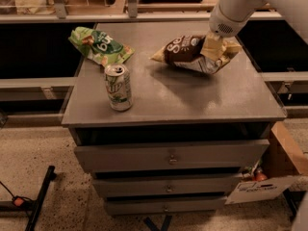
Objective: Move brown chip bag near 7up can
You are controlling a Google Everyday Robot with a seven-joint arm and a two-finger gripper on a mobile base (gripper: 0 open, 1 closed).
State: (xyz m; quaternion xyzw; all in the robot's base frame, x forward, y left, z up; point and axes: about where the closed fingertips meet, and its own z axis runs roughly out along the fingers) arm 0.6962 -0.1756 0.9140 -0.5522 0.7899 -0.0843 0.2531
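The brown chip bag is dark brown with cream edges and white lettering. It hangs tilted just above the right rear of the grey cabinet top, casting a shadow below it. My gripper is shut on the bag's right end, and the white arm comes in from the upper right. The 7up can stands upright near the front left of the top, well to the left of the bag.
A green chip bag lies at the rear left, just behind the can. The cabinet has three drawers below. A cardboard box sits on the floor at the right. Shelving runs behind the cabinet.
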